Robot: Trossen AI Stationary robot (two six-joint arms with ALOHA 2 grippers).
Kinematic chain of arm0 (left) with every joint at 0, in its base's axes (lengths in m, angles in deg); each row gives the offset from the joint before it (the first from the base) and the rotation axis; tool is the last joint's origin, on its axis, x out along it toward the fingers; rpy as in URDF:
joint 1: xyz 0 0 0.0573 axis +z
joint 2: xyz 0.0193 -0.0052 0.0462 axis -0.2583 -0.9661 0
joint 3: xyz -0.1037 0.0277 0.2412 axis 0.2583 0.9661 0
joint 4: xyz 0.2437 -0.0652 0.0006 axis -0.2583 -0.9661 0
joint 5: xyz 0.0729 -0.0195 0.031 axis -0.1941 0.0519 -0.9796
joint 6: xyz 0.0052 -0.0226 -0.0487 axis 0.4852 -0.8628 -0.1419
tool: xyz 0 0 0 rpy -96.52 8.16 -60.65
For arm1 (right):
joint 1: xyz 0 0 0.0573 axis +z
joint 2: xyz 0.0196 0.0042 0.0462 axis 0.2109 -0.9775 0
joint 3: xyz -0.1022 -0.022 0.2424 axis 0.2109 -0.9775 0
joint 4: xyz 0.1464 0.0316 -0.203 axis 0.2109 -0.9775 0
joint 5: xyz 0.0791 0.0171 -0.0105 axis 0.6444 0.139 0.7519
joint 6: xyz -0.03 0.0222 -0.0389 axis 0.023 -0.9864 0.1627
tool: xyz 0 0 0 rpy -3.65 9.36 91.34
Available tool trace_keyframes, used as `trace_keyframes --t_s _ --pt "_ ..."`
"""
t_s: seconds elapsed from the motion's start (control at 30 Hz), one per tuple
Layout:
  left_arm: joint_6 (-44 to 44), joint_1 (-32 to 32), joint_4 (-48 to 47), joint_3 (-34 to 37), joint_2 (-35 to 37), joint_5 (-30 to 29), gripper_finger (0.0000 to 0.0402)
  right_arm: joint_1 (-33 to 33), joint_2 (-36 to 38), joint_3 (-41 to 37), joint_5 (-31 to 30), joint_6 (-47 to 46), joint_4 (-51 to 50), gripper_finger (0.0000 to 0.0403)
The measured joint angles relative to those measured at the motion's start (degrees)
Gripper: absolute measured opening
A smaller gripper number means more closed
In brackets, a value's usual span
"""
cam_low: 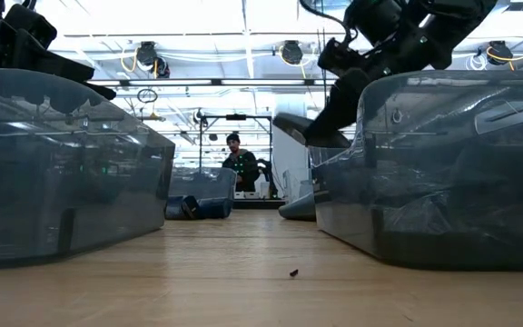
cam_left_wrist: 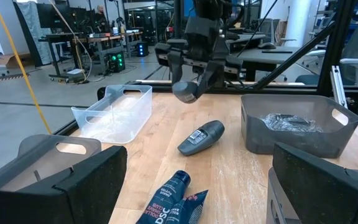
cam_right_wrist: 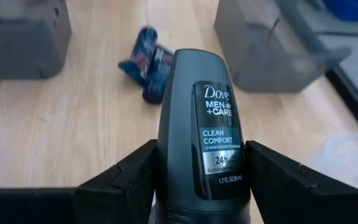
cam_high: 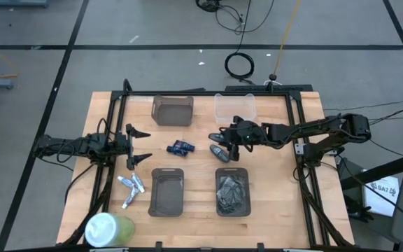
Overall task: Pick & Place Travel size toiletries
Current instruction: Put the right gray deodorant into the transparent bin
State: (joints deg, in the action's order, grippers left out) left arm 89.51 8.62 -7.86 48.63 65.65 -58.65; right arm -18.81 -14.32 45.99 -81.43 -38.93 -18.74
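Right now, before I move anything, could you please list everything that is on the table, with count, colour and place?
Places follow the high view.
dark trays: three, grey; one top middle, two along the bottom
clear tray: one, see-through; top, right of the dark one
crinkled contents: silvery-dark; inside the bottom right tray
small tubes: a few, white-silver; left of the bottom left tray
blue tubes: two, dark blue; table centre
lying deodorant: one, grey; right of the blue tubes
held deodorant: one, grey; between the right fingers
round container: one, green with white top; bottom left corner
left gripper: fingers open, empty, left side
right gripper: fingers closed on the held deodorant
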Motion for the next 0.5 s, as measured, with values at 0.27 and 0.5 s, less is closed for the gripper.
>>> trace_keyframes --t_s 0.27,0.5 --pt "0.0 0.0 0.0 0.0 0.0 0.0 0.0395 0.0 0.0 0.0 -0.1 1.9 8.7 0.0208" --pt "0.0 0.0 0.0 0.0 0.0 0.0 0.0395 -0.2 0.0 0.0 -0.2 4.4 14.9 0.0208"
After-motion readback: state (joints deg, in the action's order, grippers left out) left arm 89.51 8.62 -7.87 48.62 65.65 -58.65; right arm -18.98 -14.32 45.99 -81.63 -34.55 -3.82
